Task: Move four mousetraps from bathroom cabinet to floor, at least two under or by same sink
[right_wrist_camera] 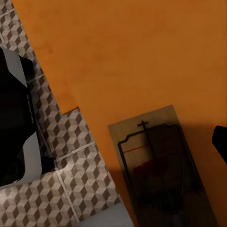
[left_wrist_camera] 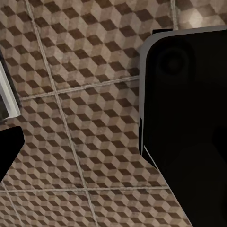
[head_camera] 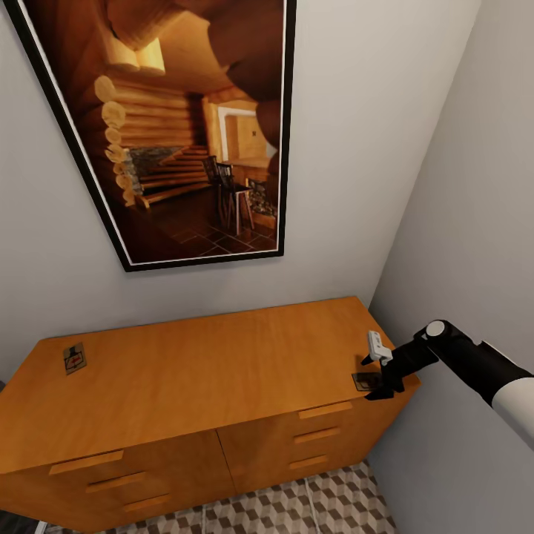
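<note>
Right gripper [head_camera: 384, 380] poised over a mousetrap [head_camera: 365, 381] at the front right corner of the cabinet [head_camera: 208, 378], jaws apart, not yet closed on it. Second mousetrap [head_camera: 74, 358] near the back left corner. Left gripper state indeterminable; bathroom floor [left_wrist_camera: 85, 118] below.

- Framed picture [head_camera: 185, 126] is hanging on the back wall [head_camera: 356, 148], black frame with a thin white inner border, tilted in this view.
- It is showing a log-cabin interior: log walls, wooden stairs, dark chairs, tiled floor.
- Back wall is reading plain light grey.
- Side wall [head_camera: 475, 222] is meeting it in a corner at the right, same grey.
</note>
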{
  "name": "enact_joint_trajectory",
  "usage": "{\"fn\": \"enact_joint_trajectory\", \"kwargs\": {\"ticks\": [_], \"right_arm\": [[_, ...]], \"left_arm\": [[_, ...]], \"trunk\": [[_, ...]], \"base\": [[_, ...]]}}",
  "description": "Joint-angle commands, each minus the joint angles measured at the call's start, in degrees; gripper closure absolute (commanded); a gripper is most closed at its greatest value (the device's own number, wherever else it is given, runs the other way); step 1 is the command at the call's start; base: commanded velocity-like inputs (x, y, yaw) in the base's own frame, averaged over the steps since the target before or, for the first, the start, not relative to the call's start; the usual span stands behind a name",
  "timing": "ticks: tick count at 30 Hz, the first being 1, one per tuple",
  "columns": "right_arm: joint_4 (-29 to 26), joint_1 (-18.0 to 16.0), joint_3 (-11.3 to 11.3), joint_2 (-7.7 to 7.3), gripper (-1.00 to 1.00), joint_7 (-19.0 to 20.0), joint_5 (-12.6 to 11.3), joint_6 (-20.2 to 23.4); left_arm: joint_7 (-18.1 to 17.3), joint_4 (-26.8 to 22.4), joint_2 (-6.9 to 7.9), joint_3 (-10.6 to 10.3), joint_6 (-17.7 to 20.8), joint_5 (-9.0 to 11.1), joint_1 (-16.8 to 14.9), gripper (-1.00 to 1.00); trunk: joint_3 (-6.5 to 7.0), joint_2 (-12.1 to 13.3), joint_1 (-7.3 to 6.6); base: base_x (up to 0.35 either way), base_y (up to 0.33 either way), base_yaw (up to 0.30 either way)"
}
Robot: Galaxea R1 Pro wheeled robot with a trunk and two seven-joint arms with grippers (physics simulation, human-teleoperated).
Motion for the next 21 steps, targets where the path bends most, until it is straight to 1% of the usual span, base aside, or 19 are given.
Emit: {"fn": "enact_joint_trajectory", "kwargs": {"ticks": [1, 5, 14, 21], "right_arm": [[-0.07, -0.07, 0.14, -0.05, -1.00, 0.12, -0.03, 0.58], [0.00, -0.05, -0.04, -0.07, -1.00, 0.18, -0.06, 0.52], [0.05, -0.05, -1.49, -0.18, -1.00, 0.43, -0.76, 0.43], [0.23, -0.03, -1.84, -0.28, -1.00, 0.47, -1.21, 0.40]], "left_arm": [[0.01, 0.22, -0.03, -0.49, -0.37, 0.48, -0.09, -1.00], [0.01, 0.21, -0.03, -0.49, -0.37, 0.48, -0.09, -1.00], [0.00, 0.21, -0.03, -0.49, -0.37, 0.48, -0.09, -1.00], [0.00, 0.21, -0.03, -0.49, -0.37, 0.48, -0.09, -1.00]], "trunk": [[-0.11, -0.12, 0.03], [-0.11, -0.12, 0.03], [-0.11, -0.12, 0.03], [-0.11, -0.12, 0.03]], "base": [[0.000, 0.000, 0.000], [0.000, 0.000, 0.000], [0.000, 0.000, 0.000], [0.000, 0.000, 0.000]]}}
